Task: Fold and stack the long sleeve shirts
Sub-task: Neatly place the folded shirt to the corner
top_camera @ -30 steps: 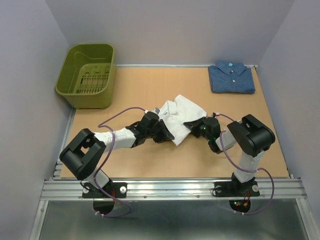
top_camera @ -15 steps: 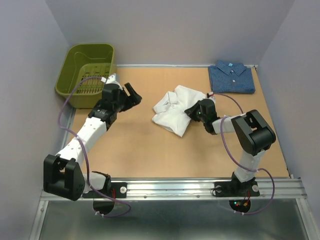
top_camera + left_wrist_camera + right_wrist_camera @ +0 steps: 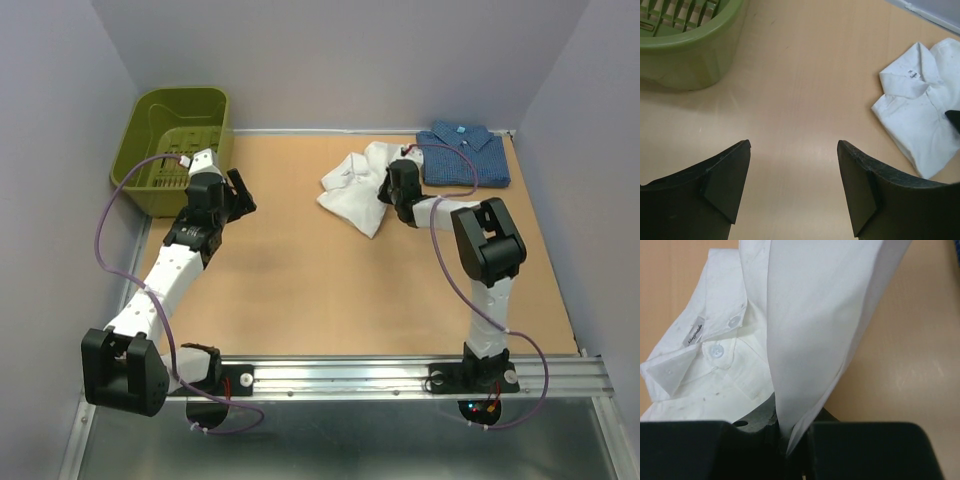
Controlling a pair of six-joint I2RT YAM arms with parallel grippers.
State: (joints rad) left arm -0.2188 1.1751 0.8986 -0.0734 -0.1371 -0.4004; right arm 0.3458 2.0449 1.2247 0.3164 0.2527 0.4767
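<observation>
The top view looks down from above and behind the arm bases and faces the far wall. It stands far enough back to take in the whole surface [image 3: 300, 290], from the bin [image 3: 180, 150] at far left to the blue shirt [image 3: 462, 158] at far right. The left wrist view sits just behind the left end effector [image 3: 792, 145], tilted down at the surface from some way above and facing far and a little right. It shows the bin's near corner and the white shirt [image 3: 920, 115]. The right wrist view sits behind the right end effector [image 3: 790, 440], so near the white shirt that cloth fills most of the frame. All three views share that shirt.
</observation>
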